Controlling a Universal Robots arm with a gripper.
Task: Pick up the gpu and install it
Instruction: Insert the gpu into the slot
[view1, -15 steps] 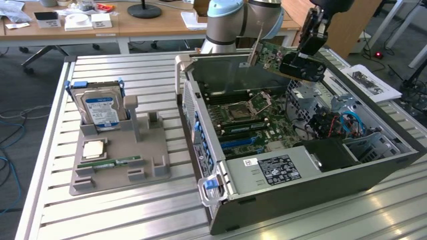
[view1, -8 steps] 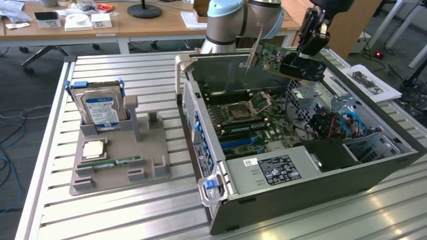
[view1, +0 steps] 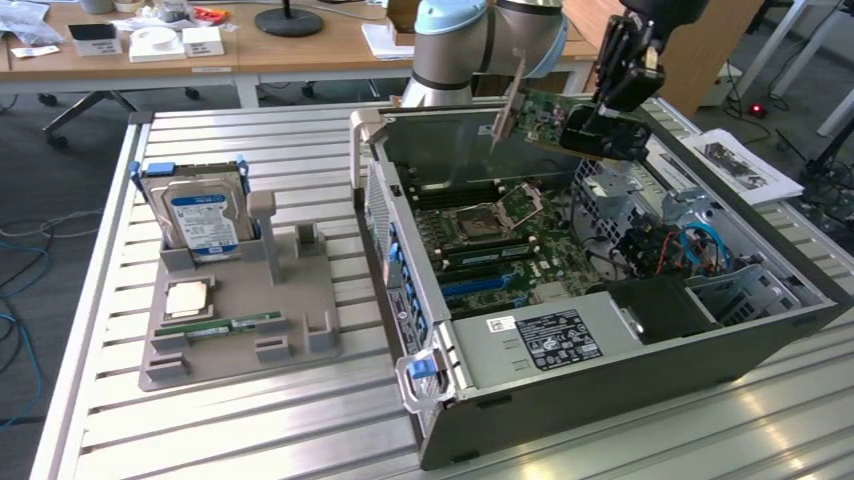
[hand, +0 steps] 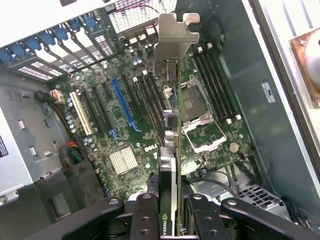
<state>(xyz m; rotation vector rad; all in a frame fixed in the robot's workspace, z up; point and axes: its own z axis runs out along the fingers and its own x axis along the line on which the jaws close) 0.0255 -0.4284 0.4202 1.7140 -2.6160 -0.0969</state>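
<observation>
A slatted metal table (view1: 240, 420) carries an open computer case (view1: 601, 350) lying on its side, with its motherboard (view1: 494, 240) facing up. The robot arm (view1: 467, 40) stands at the far edge of the table and reaches over the case, its wrist bent so that the gripper (view1: 594, 128) points down into the opening. The gripper is clamped on the gpu (view1: 547, 112), one finger on each face of the card. It holds the gpu in the air above the far end of the case, clear of the motherboard. In the exterior view the card hangs tilted, with its silver bracket (view1: 507, 105) towards the exterior view's left. In the wrist view the gpu (hand: 172, 125) shows edge-on, running from the gripper (hand: 172, 222) out to the bracket (hand: 172, 37), over the motherboard (hand: 125, 115) and its slots. Well apart on the exterior view's left, a grey tray (view1: 240, 350) holds a hard drive (view1: 200, 215) standing upright, a chip (view1: 187, 297) and a memory stick (view1: 220, 325).
</observation>
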